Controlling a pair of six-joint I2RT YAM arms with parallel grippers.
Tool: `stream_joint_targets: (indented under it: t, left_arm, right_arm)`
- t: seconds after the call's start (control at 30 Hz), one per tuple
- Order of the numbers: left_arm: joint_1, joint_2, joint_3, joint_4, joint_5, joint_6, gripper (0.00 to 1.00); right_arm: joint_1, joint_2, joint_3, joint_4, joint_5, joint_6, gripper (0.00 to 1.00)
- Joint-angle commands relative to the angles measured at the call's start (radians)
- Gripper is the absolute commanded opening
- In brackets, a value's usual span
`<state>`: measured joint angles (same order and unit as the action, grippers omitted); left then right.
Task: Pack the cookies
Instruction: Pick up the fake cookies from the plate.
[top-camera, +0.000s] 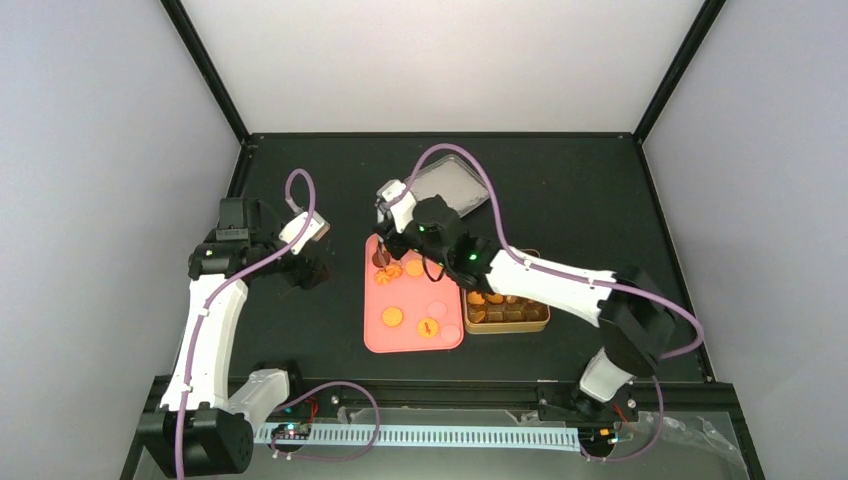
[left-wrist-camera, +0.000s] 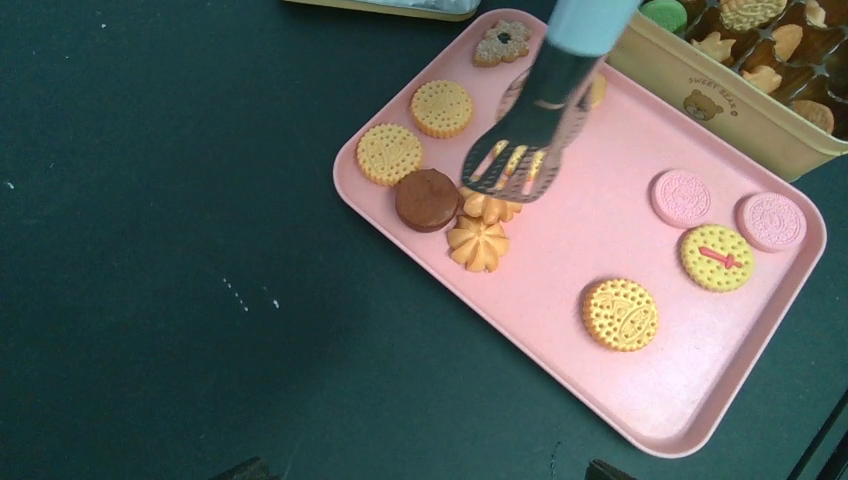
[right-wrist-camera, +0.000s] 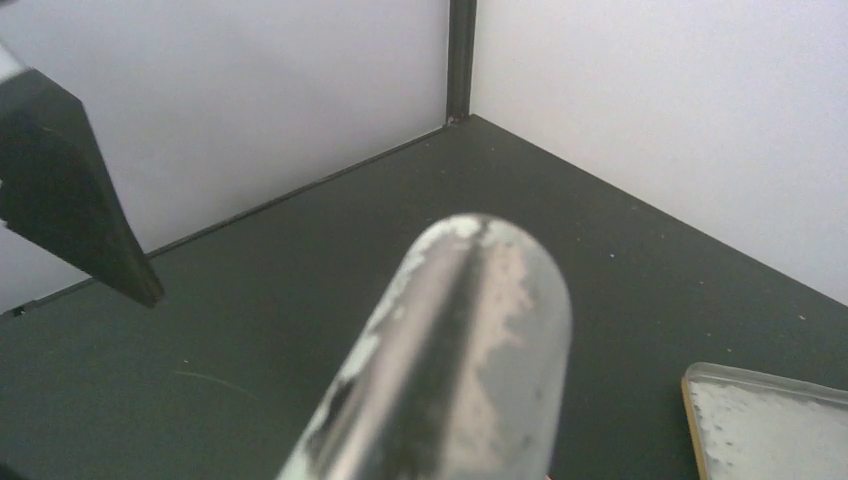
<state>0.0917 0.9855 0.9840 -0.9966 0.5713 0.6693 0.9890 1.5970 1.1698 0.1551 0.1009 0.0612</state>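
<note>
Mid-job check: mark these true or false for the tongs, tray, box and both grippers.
1. The tongs are over the tray. True.
2. The tray is empty. False: several cookies lie on it.
3. The left gripper holds a cookie. False: it is open and holds nothing.
4. The box has cookies in it. True.
5. The right gripper holds the tongs. True.

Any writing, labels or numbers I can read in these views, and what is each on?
"SWEET BEAR" (last letters blurry), beside a bear face on the side of the box.
Red mark like "1" on a yellow cookie; maybe only decoration.
Pink cookies: embossed pattern, too blurred to read.
Overhead and right wrist views: none.
</note>
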Motion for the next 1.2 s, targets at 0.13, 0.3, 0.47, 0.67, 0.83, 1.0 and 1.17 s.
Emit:
stream_joint_targets:
  t: [0.13, 0.3, 0.47, 0.67, 0.83, 1.0, 1.17]
  left_arm:
    - [0.008, -0.024, -0.008, -0.003, -0.023, -0.007, 0.83]
    - [0.009, -0.027, -0.014, 0.002, -0.007, -0.013, 0.83]
    - [0.009, -0.026, -0.020, 0.005, 0.005, -0.015, 0.83]
    - [0.008, -0.033, -0.038, 0.009, 0.003, -0.010, 0.83]
    - [0.008, -0.041, -0.044, 0.011, 0.000, -0.010, 0.82]
    - [0.009, -0.038, -0.052, 0.012, 0.005, -0.014, 0.82]
    - [0.008, -0.036, -0.052, 0.016, 0.014, -0.020, 0.82]
  right_arm:
    - [0.005, 0.122, 0.085, 0.107, 0.026, -0.029, 0.33]
    - [0.005, 0.165, 0.086, 0.095, 0.023, -0.023, 0.35]
    - [0.004, 0.184, 0.050, 0.113, 0.038, -0.021, 0.35]
    - [0.004, 0.196, 0.026, 0.124, 0.043, -0.011, 0.33]
    - [0.004, 0.168, -0.017, 0.137, 0.055, 0.010, 0.25]
    - [0.002, 0.144, -0.041, 0.138, 0.057, 0.034, 0.15]
    - [0.002, 0.099, -0.049, 0.133, 0.052, 0.038, 0.08]
